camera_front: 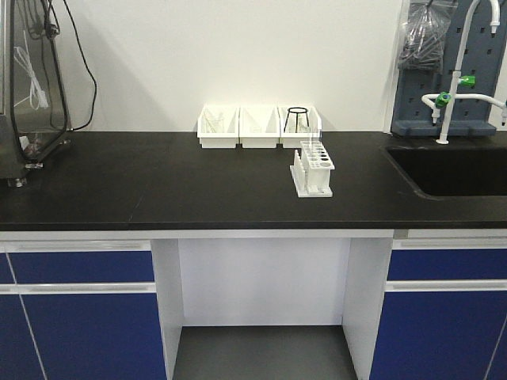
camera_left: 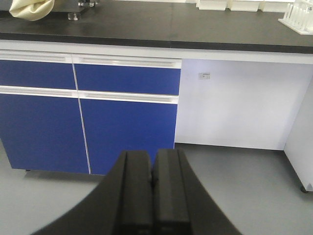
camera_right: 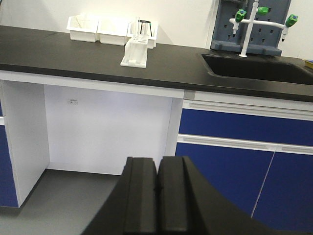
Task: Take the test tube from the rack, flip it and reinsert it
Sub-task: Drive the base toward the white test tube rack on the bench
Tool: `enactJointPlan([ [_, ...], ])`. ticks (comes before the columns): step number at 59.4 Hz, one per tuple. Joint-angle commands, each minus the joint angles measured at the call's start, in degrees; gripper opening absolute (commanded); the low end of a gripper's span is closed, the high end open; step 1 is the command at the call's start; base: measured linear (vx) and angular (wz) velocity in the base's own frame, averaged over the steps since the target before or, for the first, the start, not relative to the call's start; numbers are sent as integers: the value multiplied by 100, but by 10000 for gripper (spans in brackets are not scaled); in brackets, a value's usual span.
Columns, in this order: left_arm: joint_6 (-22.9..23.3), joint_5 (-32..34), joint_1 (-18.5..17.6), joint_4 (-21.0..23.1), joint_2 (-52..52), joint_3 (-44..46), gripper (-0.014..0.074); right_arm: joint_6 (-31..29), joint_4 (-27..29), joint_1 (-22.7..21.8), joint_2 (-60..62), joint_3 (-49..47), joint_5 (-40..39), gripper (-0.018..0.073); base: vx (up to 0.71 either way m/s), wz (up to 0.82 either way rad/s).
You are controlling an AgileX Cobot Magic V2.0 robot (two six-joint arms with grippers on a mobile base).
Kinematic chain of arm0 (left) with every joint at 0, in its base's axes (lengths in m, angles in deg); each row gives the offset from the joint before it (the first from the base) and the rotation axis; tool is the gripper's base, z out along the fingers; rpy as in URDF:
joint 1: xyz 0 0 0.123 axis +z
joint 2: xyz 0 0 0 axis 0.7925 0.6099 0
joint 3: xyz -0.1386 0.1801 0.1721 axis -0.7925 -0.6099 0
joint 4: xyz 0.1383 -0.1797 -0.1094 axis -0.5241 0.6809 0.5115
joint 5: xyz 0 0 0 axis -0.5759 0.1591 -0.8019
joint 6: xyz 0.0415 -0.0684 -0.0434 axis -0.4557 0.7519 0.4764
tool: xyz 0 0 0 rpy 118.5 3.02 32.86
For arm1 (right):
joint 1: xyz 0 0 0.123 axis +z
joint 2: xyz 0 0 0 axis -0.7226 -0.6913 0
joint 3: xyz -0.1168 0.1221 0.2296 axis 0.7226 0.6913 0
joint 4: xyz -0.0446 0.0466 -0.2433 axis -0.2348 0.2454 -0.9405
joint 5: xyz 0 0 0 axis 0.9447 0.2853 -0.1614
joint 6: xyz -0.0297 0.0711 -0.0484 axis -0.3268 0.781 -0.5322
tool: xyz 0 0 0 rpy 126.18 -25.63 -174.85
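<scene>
The white rack [camera_front: 312,169] stands on the black counter [camera_front: 158,186], just in front of the right-hand bin. A faint clear test tube [camera_front: 318,131] seems to stand upright at the rack's far end. In the right wrist view the rack [camera_right: 135,53] is far off on the counter, and the left wrist view shows only its corner [camera_left: 298,17] at the top right. My left gripper [camera_left: 152,161] is shut on nothing, in front of the blue cabinets. Also shut and holding nothing, my right gripper [camera_right: 157,166] hangs just above counter height. Neither gripper appears in the front view.
Three white open-front bins [camera_front: 259,127] line the wall, the right one holding a black ring stand [camera_front: 297,119]. A sink [camera_front: 451,170] with a faucet [camera_front: 447,99] and a pegboard is at the right. A machine with cables [camera_front: 32,79] stands at the left.
</scene>
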Motion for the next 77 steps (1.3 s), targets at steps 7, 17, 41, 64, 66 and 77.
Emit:
enactJointPlan([
  [7, -1, 494, -41, 25, -65, 1, -6, -40, -45, -35, 60, 1, -451, -12, 23, -4],
  [17, -1, 494, -41, 25, -65, 1, -6, -40, -45, -35, 60, 1, -451, -12, 27, -14],
  [41, -1, 494, -41, 25, -65, 1, -6, -40, -45, -35, 60, 1, -451, -12, 35, -3],
  [64, -1, 494, -41, 25, -65, 1, -6, -40, -45, -35, 60, 1, -455, -11, 41, 12],
  [66, -1, 494, -41, 25, -65, 1, -6, -40, -45, -35, 60, 1, -455, -11, 41, 11],
  [77, -1, 494, -41, 25, -65, 1, -6, -40, -45, -35, 60, 1, -455, -11, 41, 8],
])
